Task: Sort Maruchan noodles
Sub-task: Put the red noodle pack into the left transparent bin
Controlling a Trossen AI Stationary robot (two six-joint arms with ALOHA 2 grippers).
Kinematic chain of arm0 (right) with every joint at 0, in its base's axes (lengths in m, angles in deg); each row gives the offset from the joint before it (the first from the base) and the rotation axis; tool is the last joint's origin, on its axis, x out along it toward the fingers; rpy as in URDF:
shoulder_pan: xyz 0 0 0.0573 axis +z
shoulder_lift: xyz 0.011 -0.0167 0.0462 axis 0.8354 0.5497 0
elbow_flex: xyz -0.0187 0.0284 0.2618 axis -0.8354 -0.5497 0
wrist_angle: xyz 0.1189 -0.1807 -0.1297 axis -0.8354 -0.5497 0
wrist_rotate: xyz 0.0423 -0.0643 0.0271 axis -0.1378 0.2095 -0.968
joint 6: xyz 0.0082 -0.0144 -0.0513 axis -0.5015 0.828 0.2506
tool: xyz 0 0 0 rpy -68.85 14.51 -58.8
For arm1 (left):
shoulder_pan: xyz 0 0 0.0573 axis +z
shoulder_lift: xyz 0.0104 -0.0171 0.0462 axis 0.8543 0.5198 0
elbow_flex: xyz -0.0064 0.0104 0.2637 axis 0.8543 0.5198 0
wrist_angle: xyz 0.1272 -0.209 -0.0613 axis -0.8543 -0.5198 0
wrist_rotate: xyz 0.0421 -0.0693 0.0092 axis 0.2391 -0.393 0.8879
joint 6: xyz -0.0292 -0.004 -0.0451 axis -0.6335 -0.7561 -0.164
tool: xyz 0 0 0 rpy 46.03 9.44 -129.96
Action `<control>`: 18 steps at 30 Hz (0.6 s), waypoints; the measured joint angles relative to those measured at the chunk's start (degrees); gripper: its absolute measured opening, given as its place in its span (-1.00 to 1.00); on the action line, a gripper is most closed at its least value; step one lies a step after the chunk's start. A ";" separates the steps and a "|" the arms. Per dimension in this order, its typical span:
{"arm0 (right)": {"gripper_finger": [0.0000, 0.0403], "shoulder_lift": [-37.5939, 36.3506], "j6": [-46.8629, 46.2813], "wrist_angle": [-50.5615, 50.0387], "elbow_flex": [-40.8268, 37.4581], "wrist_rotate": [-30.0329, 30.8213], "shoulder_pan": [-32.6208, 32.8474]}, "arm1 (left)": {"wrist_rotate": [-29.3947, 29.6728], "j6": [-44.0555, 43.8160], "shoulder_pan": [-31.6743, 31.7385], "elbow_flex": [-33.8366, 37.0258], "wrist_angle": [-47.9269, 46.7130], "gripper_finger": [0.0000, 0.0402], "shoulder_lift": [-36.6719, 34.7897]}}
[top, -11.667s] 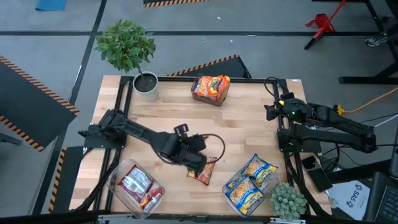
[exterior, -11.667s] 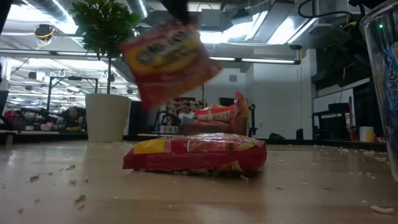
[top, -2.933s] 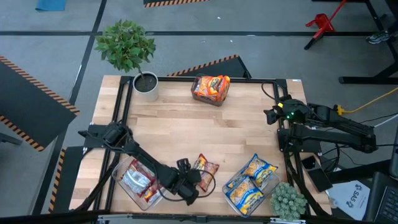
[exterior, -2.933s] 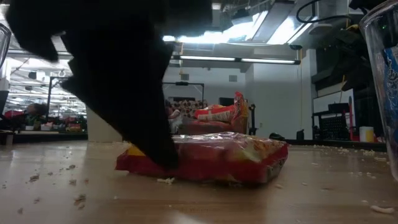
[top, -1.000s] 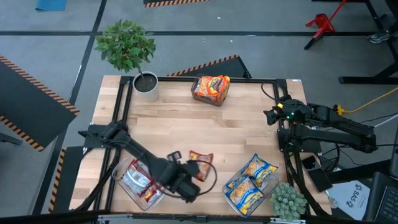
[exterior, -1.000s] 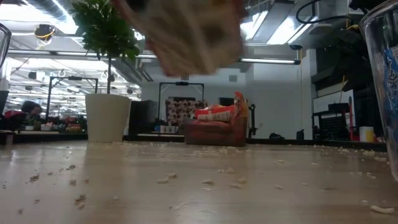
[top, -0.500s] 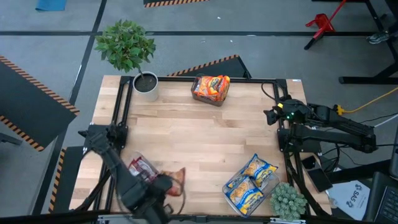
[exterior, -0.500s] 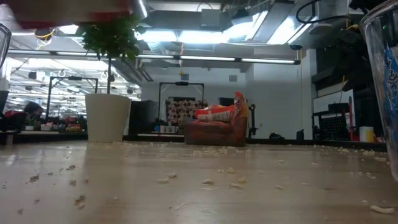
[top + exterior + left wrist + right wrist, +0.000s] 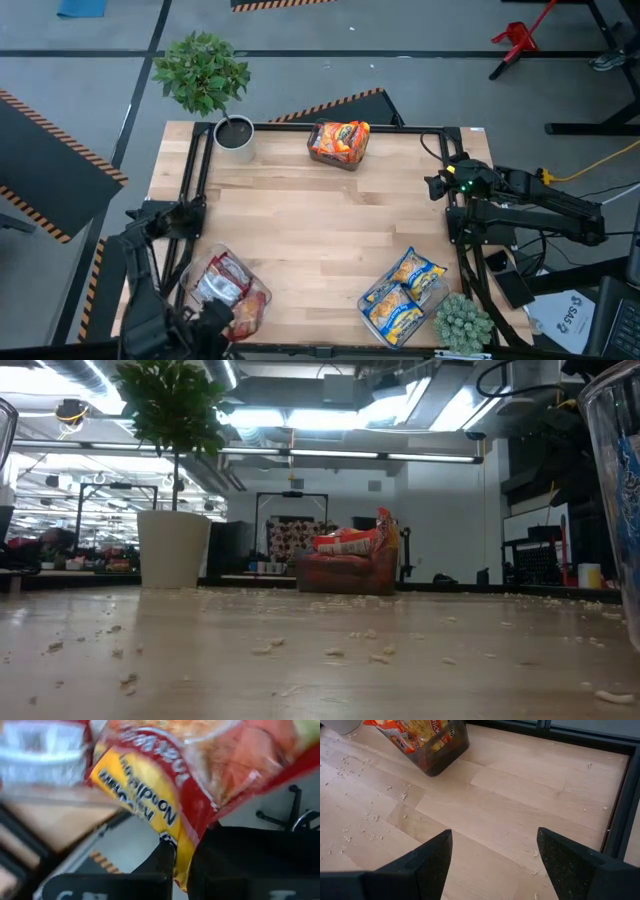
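My left gripper (image 9: 220, 320) hangs at the near left corner, shut on a dark-red-and-yellow noodle packet (image 9: 247, 313) over the near edge of the clear bin (image 9: 192, 275) of silver-white-and-red packets (image 9: 220, 285). In the left wrist view the packet (image 9: 165, 775) fills the picture beyond my gripper (image 9: 182, 857). Orange packets (image 9: 340, 138) stand in a bin at the far edge. Blue-and-yellow packets (image 9: 403, 292) lie in a bin at the near right. My right gripper (image 9: 436, 183) waits open at the right edge, above bare wood (image 9: 490, 845). My left gripper pinches the dark red packet between its two fingers (image 9: 165, 860) by an edge strip (image 9: 184, 851). The packet is lifted clear and stretches away from the fingers, crinkled, above the bin's packets.
A potted plant (image 9: 205, 75) and its grey pot (image 9: 236, 133) stand at the far left corner, a small succulent (image 9: 462, 322) at the near right corner. Black frame rails (image 9: 195, 175) run along the table sides. Crumbs are scattered over the bare wood of the middle (image 9: 330, 652).
My left gripper has swung from the table's near middle toward the near left corner, carrying the dark red packet lifted clear. The packet now hangs over the near-left bin and has left the low view. My right arm has kept still.
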 joint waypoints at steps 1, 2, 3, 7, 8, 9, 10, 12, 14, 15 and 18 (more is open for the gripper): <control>0.39 0.02 0.00 0.00 0.00 0.00 0.00 | -0.98 -1.68 -0.41 0.04 -0.04 -0.94 0.00; 0.39 0.02 0.00 -0.01 0.00 0.02 0.00 | -1.54 -3.21 -0.86 0.57 0.11 -0.94 0.06; 0.39 0.00 0.00 -0.01 0.00 0.04 0.00 | -1.55 -4.90 -1.19 1.39 0.15 -0.94 0.12; 0.39 0.02 -0.14 0.00 0.00 0.10 0.00 | -1.90 -8.51 -1.51 4.94 0.02 -0.94 0.17; 0.39 0.01 -0.28 0.00 0.00 0.11 0.00 | -2.09 -8.62 -1.49 5.59 0.08 -0.94 0.05; 0.39 0.01 -0.31 0.00 0.00 0.11 0.00 | -1.67 -9.05 -1.46 6.54 0.15 -0.94 -0.45; 0.39 0.02 -0.32 0.01 0.00 0.11 0.00 | -0.93 -9.46 -1.44 7.42 0.24 -0.94 -1.21; 0.39 0.02 -0.38 0.02 0.00 0.30 0.00 | 0.46 -9.98 -1.16 10.13 0.28 -0.94 -3.85; 0.39 0.02 -0.44 0.02 0.00 0.78 0.00 | -0.81 -10.38 -0.73 13.92 0.13 -0.94 -6.90; 0.39 0.01 -0.46 0.02 0.00 0.99 0.00 | -1.73 -10.87 -0.63 16.35 0.08 -0.94 -8.22; 0.39 0.02 -0.68 0.02 0.00 0.98 -0.01 | -5.08 -12.01 -0.63 23.41 0.00 -0.94 -11.88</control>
